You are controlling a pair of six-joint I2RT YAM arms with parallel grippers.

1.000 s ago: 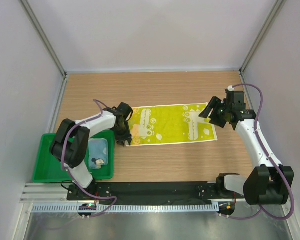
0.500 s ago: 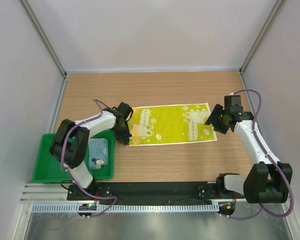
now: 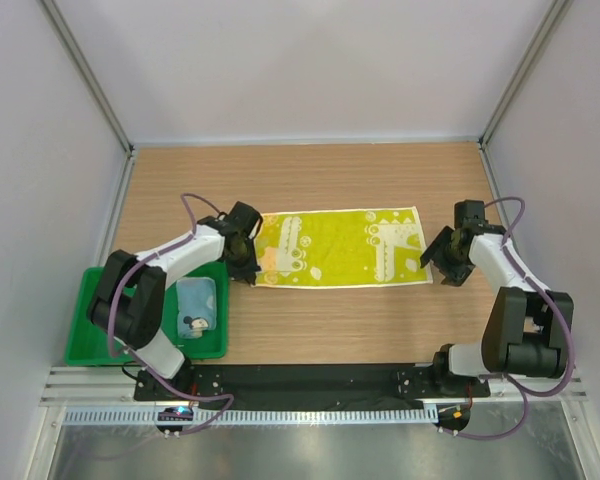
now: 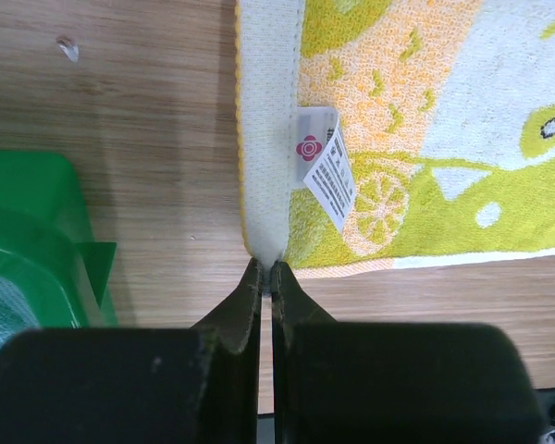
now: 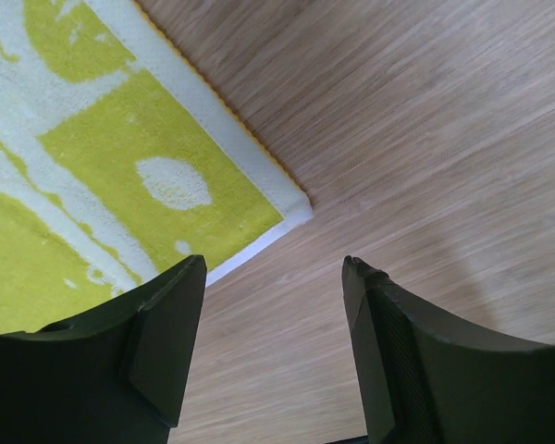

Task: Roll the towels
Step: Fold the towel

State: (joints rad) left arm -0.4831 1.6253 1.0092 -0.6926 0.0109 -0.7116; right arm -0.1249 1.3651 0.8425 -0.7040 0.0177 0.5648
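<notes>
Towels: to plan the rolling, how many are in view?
2. The yellow towel lies flat on the table, a corner in the left gripper; the blue towel sits in the green tray. No others show.

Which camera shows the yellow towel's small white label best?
The left wrist view: the label lies close up on the yellow towel, its pink flower mark clear, near the edge the left tool pinches. In the top view it is too small to see; the right wrist view shows only another corner.

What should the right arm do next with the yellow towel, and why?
Probably ease the right gripper forward to pinch the towel's corner: its jaws stand open just short of it, while the left gripper is shut on the other end.
</notes>
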